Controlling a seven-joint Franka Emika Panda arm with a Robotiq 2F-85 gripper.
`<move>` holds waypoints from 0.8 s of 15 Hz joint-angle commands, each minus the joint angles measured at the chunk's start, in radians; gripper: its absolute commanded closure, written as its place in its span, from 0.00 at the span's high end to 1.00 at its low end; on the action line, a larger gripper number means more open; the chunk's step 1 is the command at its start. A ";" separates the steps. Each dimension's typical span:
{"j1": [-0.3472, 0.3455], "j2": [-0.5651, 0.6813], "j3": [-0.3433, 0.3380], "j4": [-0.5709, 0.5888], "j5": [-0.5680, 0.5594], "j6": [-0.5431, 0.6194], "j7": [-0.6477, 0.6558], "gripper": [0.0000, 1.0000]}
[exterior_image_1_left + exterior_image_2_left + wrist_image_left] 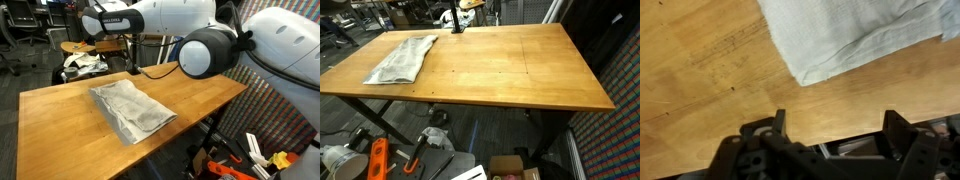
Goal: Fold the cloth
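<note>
1. Wooden worktop (60, 115) shown in both exterior views: long, rectangular, on dark metal legs.
2. The cloth (133, 110) lying flat on the worktop, pale grey-white, roughly rectangular, rumpled across its surface, with slightly uneven edges.
3. In an exterior view, the cloth (403, 60) near one far corner of the worktop, its long side running toward that corner.
4. In the wrist view, dark pincer (838, 125) coming in from the bottom edge, jaws spread wide, gripping nothing, bare wood, the worktop's edge and clutter beyond it showing between them.
5. Fingers (778, 122) upright and well apart from each other, neither touching fabric. Hard to tell how far above the wood.
6. Also in the wrist view, one rounded corner of the cloth (855, 35) filling the upper right, its edge looking thick or doubled. A strip of bare wood between that corner and the pincer.
7. White arm (205, 50) with a large black joint, reaching across the upper part of an exterior view, above the far side of the worktop and not touching the cloth.
8. Smaller bundle of white-and-dark fabric (85, 64) beyond the far end of the worktop, well apart from the cloth.
9. Low down in front of the worktop, an orange object (377, 160) and an open cardboard box (510, 166), details too small to read.
</note>
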 commanded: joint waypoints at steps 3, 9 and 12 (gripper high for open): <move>0.053 -0.060 0.104 -0.111 0.008 0.020 -0.187 1.00; 0.134 -0.059 0.112 -0.214 -0.036 0.045 -0.247 1.00; 0.140 -0.062 0.116 -0.261 -0.035 0.048 -0.258 1.00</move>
